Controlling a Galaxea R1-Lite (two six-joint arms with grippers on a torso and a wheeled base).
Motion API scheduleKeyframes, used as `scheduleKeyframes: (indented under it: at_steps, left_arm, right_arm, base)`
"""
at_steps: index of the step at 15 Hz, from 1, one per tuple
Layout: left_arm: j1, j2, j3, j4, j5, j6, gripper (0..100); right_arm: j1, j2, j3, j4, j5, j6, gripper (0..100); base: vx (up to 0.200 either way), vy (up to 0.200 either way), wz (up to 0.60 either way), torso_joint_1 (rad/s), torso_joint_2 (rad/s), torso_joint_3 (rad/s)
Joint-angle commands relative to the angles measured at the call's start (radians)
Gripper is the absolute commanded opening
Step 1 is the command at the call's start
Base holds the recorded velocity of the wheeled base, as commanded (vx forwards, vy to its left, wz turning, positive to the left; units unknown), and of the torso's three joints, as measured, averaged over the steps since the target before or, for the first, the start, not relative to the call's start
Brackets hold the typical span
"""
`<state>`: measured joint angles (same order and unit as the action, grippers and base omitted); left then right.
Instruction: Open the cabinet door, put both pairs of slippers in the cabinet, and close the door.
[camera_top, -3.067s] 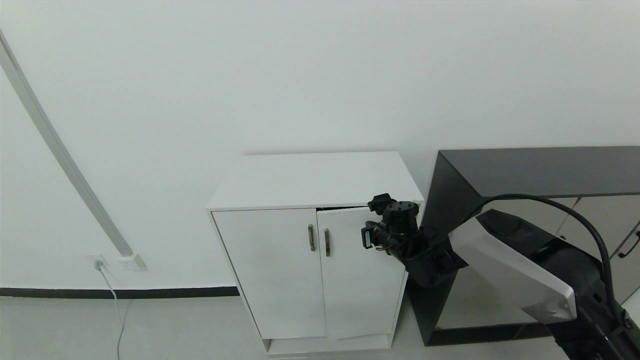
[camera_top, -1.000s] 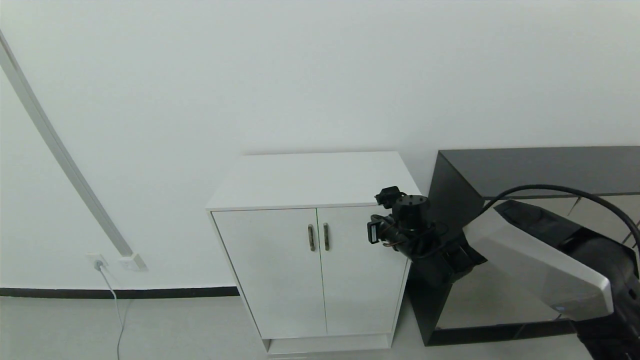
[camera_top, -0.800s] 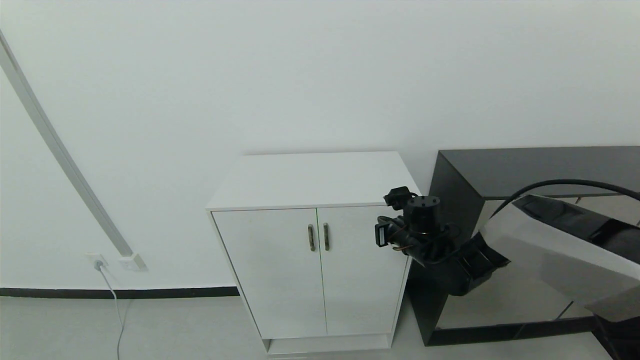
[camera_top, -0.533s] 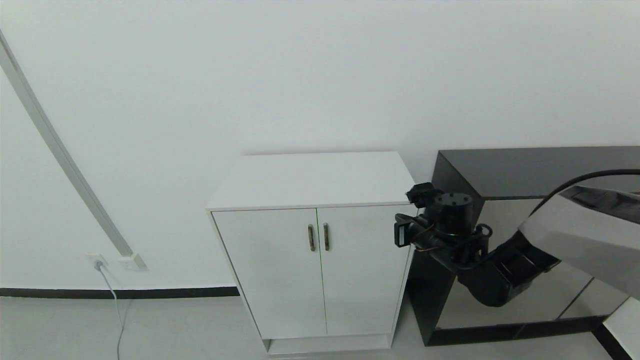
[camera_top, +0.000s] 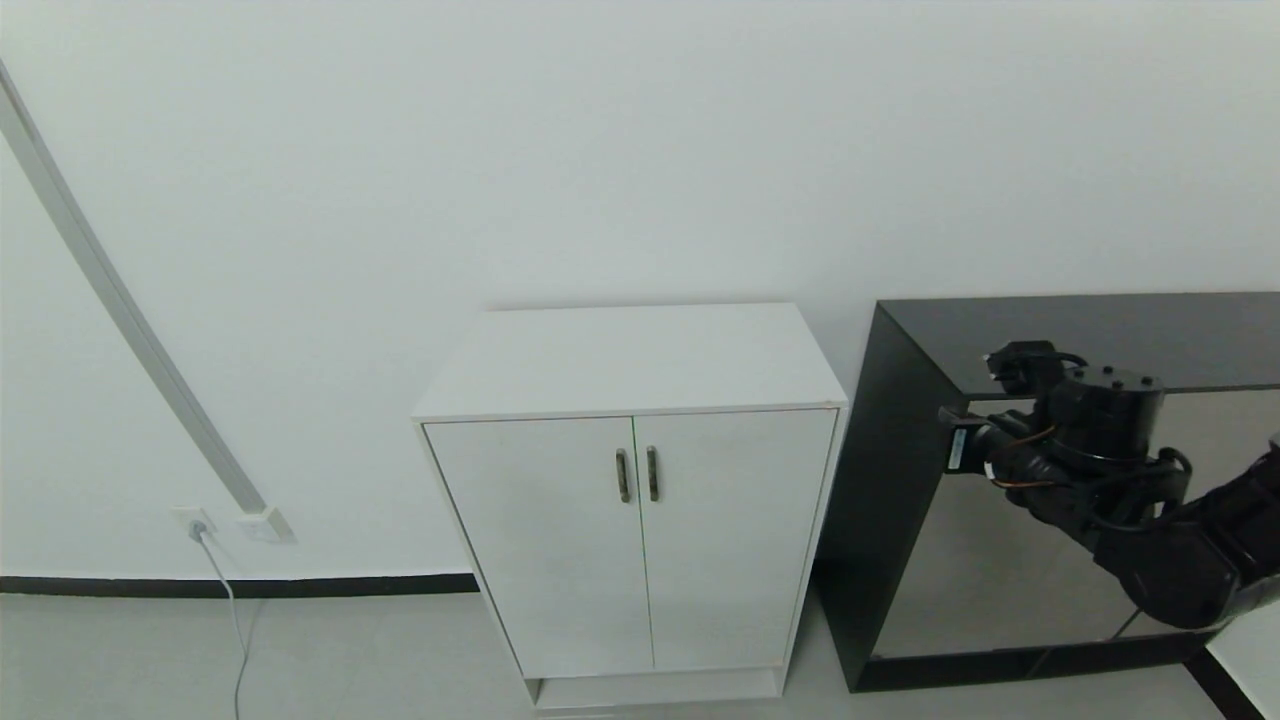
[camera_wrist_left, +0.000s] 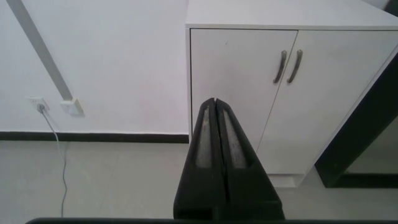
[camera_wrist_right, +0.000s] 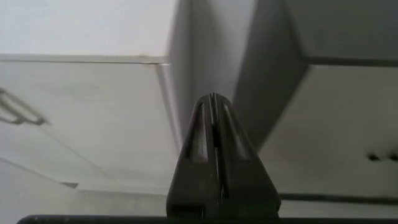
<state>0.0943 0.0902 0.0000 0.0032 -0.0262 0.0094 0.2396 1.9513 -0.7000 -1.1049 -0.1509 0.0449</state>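
The white cabinet (camera_top: 628, 362) stands at lower centre of the head view, against the wall. It is upright, its long axis vertical and its front turned toward me. Its left door (camera_top: 540, 545) and right door (camera_top: 735, 530) both sit flush and shut. The two bar handles (camera_top: 623, 475) (camera_top: 652, 473) run vertically, side by side at the seam where the doors meet.

The head view takes in the cabinet from top panel to plinth. Near its right side is a black cabinet (camera_top: 890, 470) with glossy fronts. My right arm (camera_top: 1110, 450) hangs at the right of the frame in front of that black cabinet, well apart from the white doors.

The left wrist view looks at the white cabinet from lower down and off to one side. My left gripper (camera_wrist_left: 215, 104) is in the foreground with its fingers pressed together on nothing, clear of the door. Left of centre there, as at the lower left of the head view, a wall socket (camera_top: 193, 522) trails a cable (camera_top: 233, 620) down to the floor. A grey conduit (camera_top: 120, 300) slants up the wall.

The right wrist view comes in close on the gap between the white and black cabinets. My right gripper (camera_wrist_right: 213, 98) is closed and empty, aimed at that gap without touching it.
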Motion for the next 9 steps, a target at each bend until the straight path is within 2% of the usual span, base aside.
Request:
scheduleKeyframes:
  at_steps: [1,5,9]
  left_arm:
    - [0.001,0.000,0.000,0.000,0.000,0.000,0]
    - [0.001,0.000,0.000,0.000,0.000,0.000,0]
    - [0.001,0.000,0.000,0.000,0.000,0.000,0]
  right_arm:
    - [-0.040,-0.066,0.042,-0.003,0.002,0.000,0]
    - [-0.074,-0.158,0.111,0.003,0.001,-0.005,0]
    - [-0.187,-0.296,0.247,0.010,0.005,-0.022,0]
  base:
    - [0.000,0.000,0.00,0.000,0.00,0.000]
    - [0.000,0.000,0.00,0.000,0.00,0.000]
    - [0.000,0.000,0.00,0.000,0.00,0.000]
